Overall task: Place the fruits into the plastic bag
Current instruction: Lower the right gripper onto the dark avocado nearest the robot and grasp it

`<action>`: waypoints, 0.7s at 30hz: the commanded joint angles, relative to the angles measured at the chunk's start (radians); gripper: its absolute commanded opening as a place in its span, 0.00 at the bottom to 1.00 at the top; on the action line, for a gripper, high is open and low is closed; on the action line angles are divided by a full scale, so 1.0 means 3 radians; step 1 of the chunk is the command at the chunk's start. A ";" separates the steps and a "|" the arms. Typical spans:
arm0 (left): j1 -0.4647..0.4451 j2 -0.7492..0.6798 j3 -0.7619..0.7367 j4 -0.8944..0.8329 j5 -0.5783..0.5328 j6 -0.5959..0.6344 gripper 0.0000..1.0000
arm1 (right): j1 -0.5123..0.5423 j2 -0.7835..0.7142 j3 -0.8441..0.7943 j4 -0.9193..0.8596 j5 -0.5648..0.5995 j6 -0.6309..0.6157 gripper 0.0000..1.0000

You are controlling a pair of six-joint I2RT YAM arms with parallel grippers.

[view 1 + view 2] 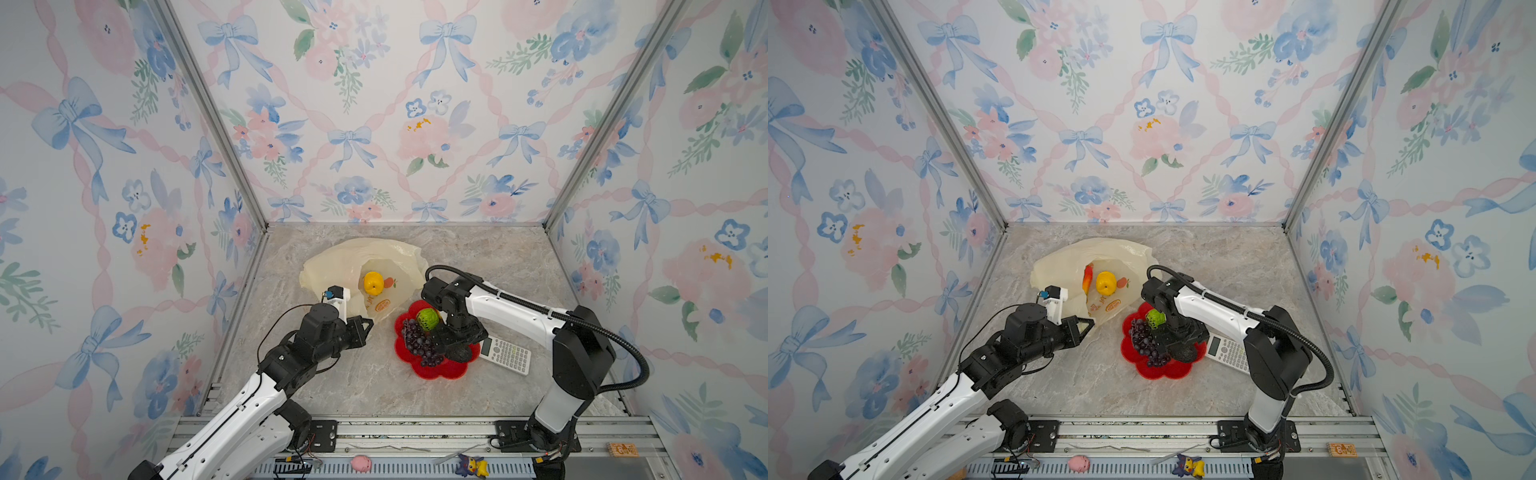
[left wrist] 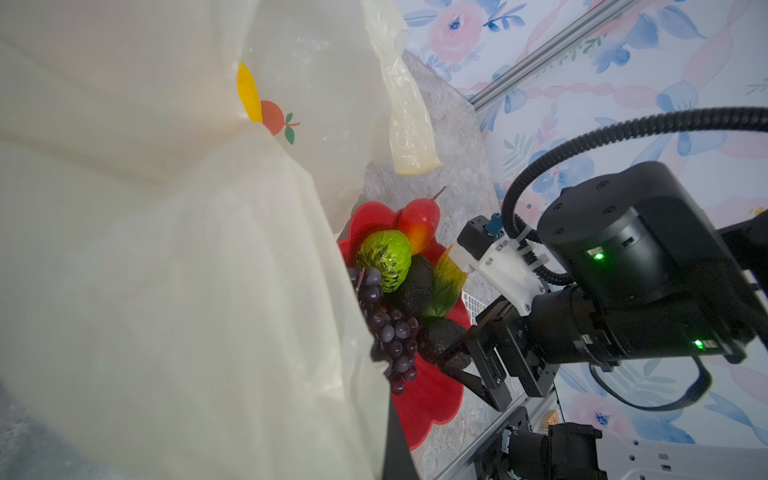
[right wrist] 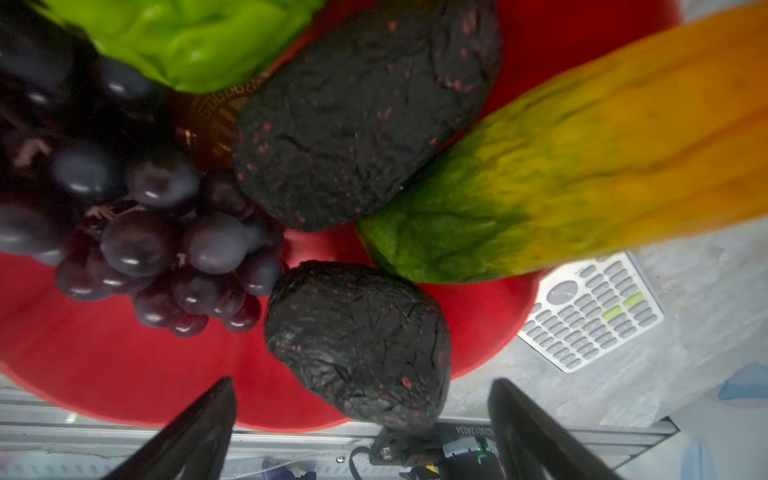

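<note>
Sideways, plastic bag (image 1: 345, 262), mouth toward dish (image 1: 432, 372)

You'll see a red flower-shaped dish (image 1: 432, 369) on the marble tabletop (image 1: 365, 390), with a grey calculator (image 1: 508, 355) just beside it. Along the front rail (image 1: 415, 430) lie a pink pig toy (image 1: 360, 462), a yellow figure in a purple hat (image 1: 471, 466) and a small orange block (image 1: 622, 449).

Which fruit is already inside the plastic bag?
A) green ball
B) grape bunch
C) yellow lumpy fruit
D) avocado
C: in both top views the yellow lumpy fruit sits inside the plastic bag's open mouth, while the grape bunch, avocados and green ball lie on the red flower-shaped dish.
</note>
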 commanded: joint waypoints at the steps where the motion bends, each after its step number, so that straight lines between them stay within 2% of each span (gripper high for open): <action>1: 0.0023 0.0000 0.0024 0.0049 0.0043 0.0023 0.00 | 0.0011 0.0063 -0.0076 0.0087 0.0022 0.0037 0.96; 21: 0.0023 -0.0085 -0.0028 0.0041 0.0029 -0.0011 0.00 | 0.0048 0.0351 -0.0207 0.0269 0.0072 0.0153 0.98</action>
